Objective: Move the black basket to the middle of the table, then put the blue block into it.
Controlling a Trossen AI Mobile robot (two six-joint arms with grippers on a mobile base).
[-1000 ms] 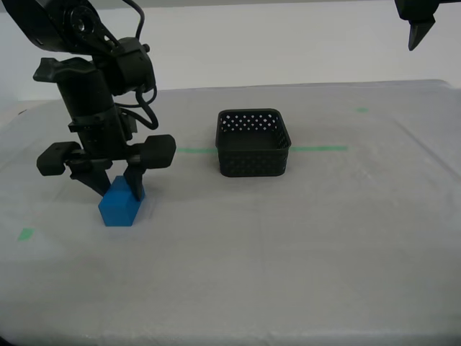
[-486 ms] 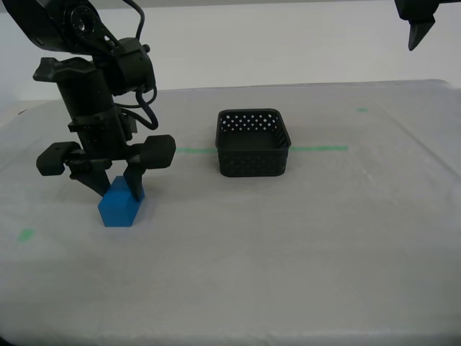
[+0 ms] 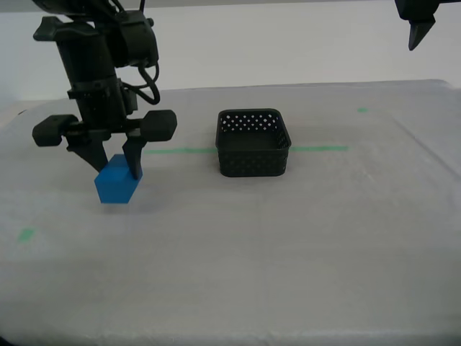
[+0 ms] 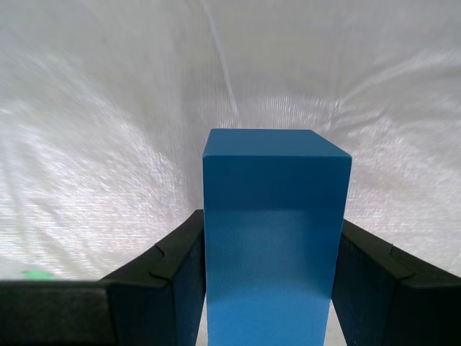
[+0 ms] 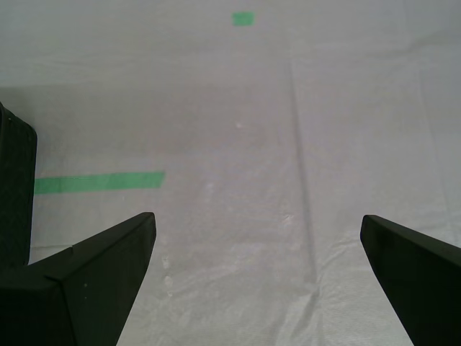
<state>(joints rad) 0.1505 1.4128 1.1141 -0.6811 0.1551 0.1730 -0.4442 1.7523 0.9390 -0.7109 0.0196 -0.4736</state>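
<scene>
So the big whitish-grey cloth-covered table [image 3: 302, 238] fills most of the exterior view, with a thin green tape line [image 3: 317, 149] running across it behind the middle and a couple of small green tape bits, one near the exterior view's left edge [image 3: 26, 234] and one far off toward the right [image 3: 361, 110]. The arm on the exterior view's left is the one carrying my second gripper [image 3: 115, 171], hanging straight down with its black fingers [image 4: 162, 288] clamped on either side of the solid bright blue rectangular block [image 3: 115, 184], so it's got a firm grasp on it; in the second wrist view the block [image 4: 274, 231] sits squarely between the two pads with cloth behind it. In the exterior view the block looks lifted just off the cloth, with a faint shadow beneath it, on the left side of the table and well apart from the basket. The small square black plastic basket [image 3: 253, 143] with the rows of round holes sits upright around the middle of the table, right on the green tape line, with nothing visible inside. My first gripper [image 5: 259, 288] is up high at the exterior view's top right corner [image 3: 418, 29], jaws spread wide with nothing between them, looking down on bare cloth and green tape
</scene>
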